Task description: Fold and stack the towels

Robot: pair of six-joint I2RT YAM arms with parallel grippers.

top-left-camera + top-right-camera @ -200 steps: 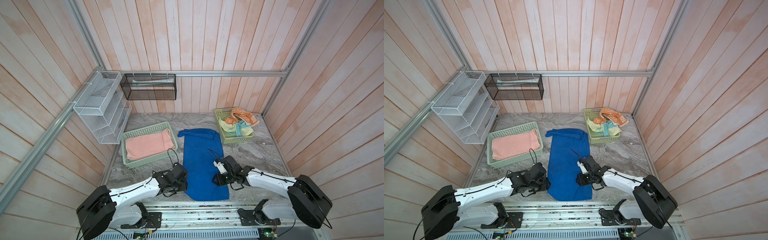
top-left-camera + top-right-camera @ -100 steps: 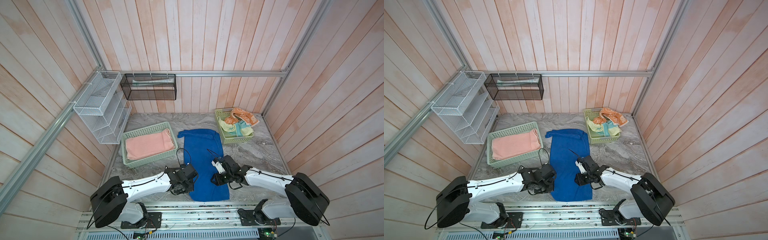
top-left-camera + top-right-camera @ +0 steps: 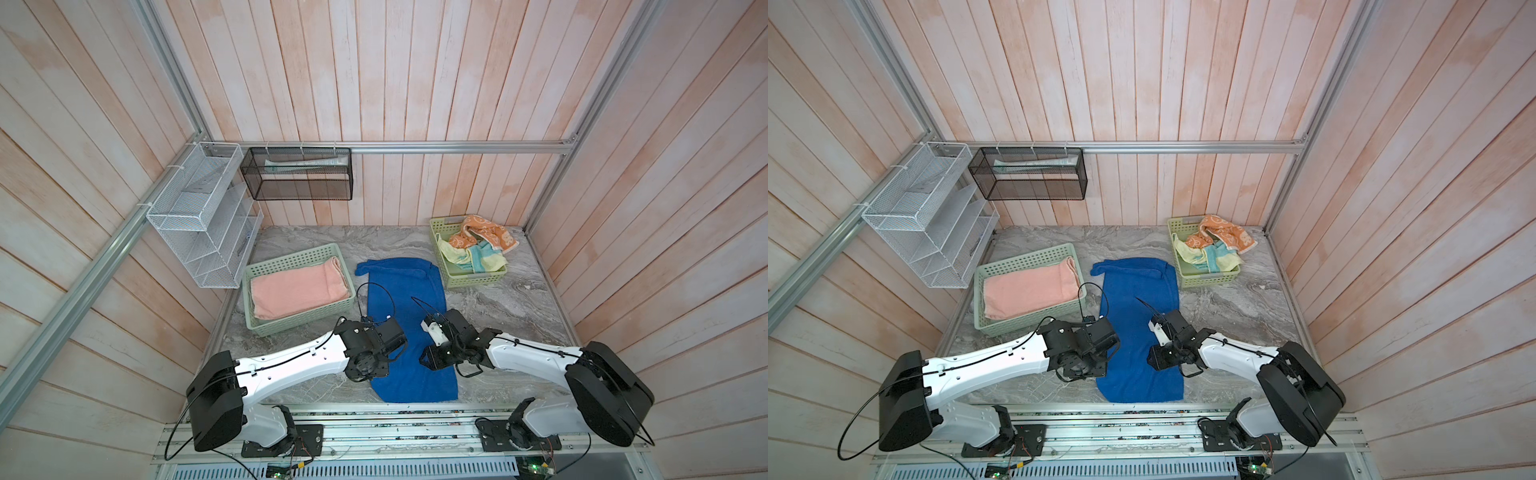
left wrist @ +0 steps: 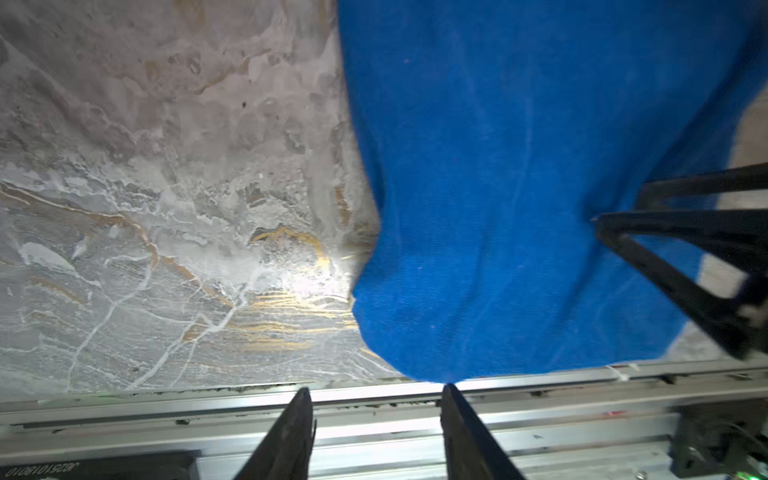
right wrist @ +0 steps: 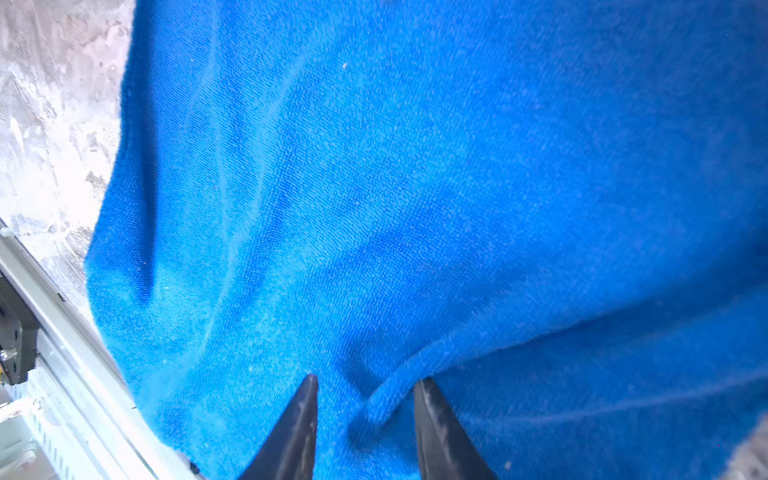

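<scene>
Marble tabletop [image 3: 498, 307] | blue towel [image 3: 399, 299] edge at front rail [image 4: 166, 403] | left claw [image 4: 376, 388] released | right claw [image 5: 365, 378] released over towel

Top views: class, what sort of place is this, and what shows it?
Probably a staged laundry corner built for robot trials: a white wire rack on plank walls, a folded pink towel in a green basket, a marble-look counter, two robot arms on a rail.
</scene>
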